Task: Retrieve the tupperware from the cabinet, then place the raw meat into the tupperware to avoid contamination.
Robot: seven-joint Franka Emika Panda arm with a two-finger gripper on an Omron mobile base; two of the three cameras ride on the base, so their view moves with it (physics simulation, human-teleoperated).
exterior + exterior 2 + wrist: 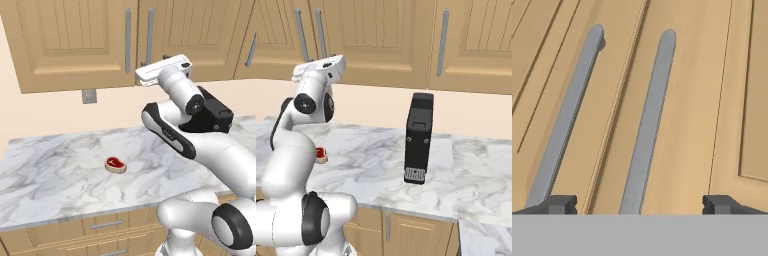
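Observation:
The cabinet point(85, 35) hangs above the counter with its panelled doors shut, and the tupperware is out of view. My gripper point(639, 204) is open and empty, raised close to the doors and facing two vertical grey bar handles. The right handle point(648, 125) lies between my fingertips point(560, 204), while the left handle point(566, 117) runs down to the left tip. From the left base view the hand point(164, 70) sits just below those handles point(150, 36). The raw meat point(115, 164), a small red slice with a pale rim, lies on the marble counter; the arm partly hides the meat point(321, 154) in the right base view.
A tall black coffee machine point(419, 142) stands on the marble counter point(60, 170) to the right of the arm. A grey wall outlet point(89, 96) sits under the cabinet. Drawers with horizontal handles point(106, 224) run below the counter's front edge.

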